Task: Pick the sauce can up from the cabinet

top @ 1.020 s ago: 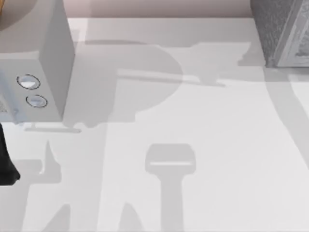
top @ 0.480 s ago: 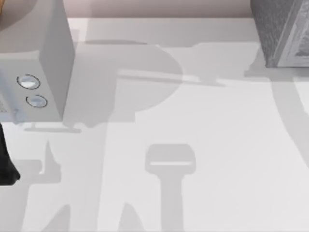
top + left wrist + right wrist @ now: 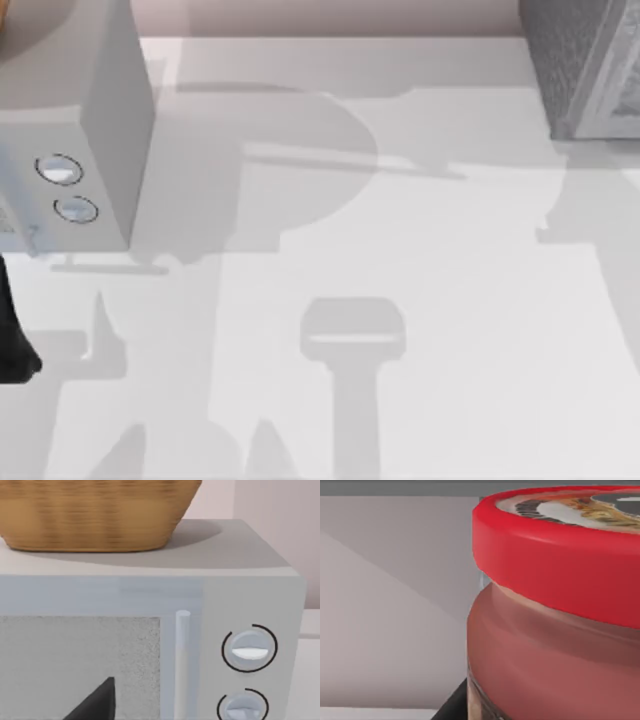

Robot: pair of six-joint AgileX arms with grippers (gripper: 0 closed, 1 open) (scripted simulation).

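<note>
The sauce can [image 3: 555,605] sits very close in the right wrist view, with a red rim around a printed top and a red-orange label on its side. Pale inner walls stand behind it. A dark wedge of my right arm's hardware [image 3: 451,706] pokes in beside the can's base. The cabinet [image 3: 585,65] is the dark speckled box with a lighter framed front at the table's far right corner in the top view. My left arm [image 3: 14,340] rests at the table's left edge, facing the microwave.
A pale grey microwave [image 3: 90,150] with two round dials [image 3: 249,649] stands at the far left. A woven basket [image 3: 95,512] sits on top of it. Arm shadows fall across the white tabletop [image 3: 450,330].
The arm shadow on the table's right side has slid toward the front edge and away from the cabinet. The left arm has stayed put.
</note>
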